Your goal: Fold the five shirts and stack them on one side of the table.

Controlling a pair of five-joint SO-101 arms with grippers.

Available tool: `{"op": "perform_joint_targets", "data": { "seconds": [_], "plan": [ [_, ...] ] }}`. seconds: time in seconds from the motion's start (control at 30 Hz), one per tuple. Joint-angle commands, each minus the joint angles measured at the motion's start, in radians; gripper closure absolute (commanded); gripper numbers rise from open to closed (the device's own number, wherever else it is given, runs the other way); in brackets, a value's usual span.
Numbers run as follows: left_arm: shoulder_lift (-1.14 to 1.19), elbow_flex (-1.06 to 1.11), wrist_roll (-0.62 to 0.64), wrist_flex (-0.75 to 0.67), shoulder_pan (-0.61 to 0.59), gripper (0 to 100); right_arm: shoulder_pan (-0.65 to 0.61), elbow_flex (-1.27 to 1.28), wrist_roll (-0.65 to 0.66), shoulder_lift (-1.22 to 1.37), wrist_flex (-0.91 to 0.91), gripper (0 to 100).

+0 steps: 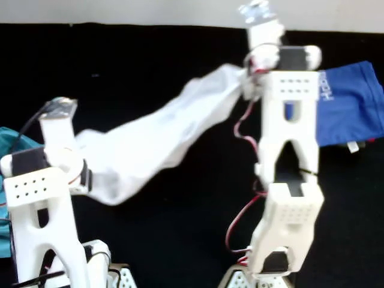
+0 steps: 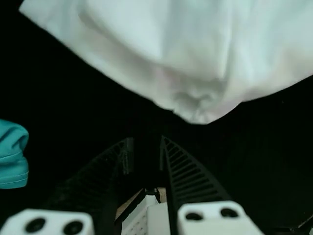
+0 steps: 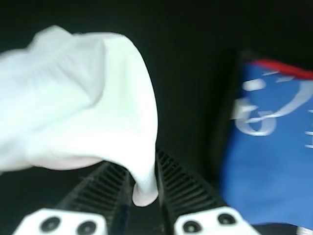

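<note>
Looking down from above, a white fabric shirt (image 1: 162, 135) is hanging stretched in the air over the black table (image 1: 156, 240). It is running from the left arm (image 1: 42, 186) up to the right arm (image 1: 291, 114). A blue shirt with pale print (image 1: 354, 105) is lying on the table just past the right arm. A teal shirt (image 1: 9, 144) is showing beside the left arm.

From the left wrist, the left gripper (image 2: 146, 144) is pointing at the bunched underside of the white shirt, which is sagging just ahead of it. I cannot tell whether it is clamping any cloth. The teal shirt is lying off to one side.

From the right wrist, the right gripper (image 3: 143, 166) is pinching a corner of the white shirt. Its jaws are closed down to the thickness of the cloth, and a small nub of fabric is poking out between them. The blue shirt is lying close alongside.
</note>
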Motion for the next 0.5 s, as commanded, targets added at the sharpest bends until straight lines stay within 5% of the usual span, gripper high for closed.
{"op": "perform_joint_targets", "data": {
  "seconds": [0.0, 0.23, 0.47],
  "plan": [
    [0.005, -0.027, 0.002, 0.017, 0.119, 90, 0.031, -0.208, -0.002, -0.004, 0.054, 99.3],
    [0.005, 0.185, 0.005, -0.267, 0.344, 88, 0.033, -0.232, -0.002, 0.001, 0.054, 99.3],
    [0.005, 0.344, 0.008, -0.382, 0.367, 77, 0.035, -0.232, -0.002, 0.002, 0.054, 99.3]
  ]
}}
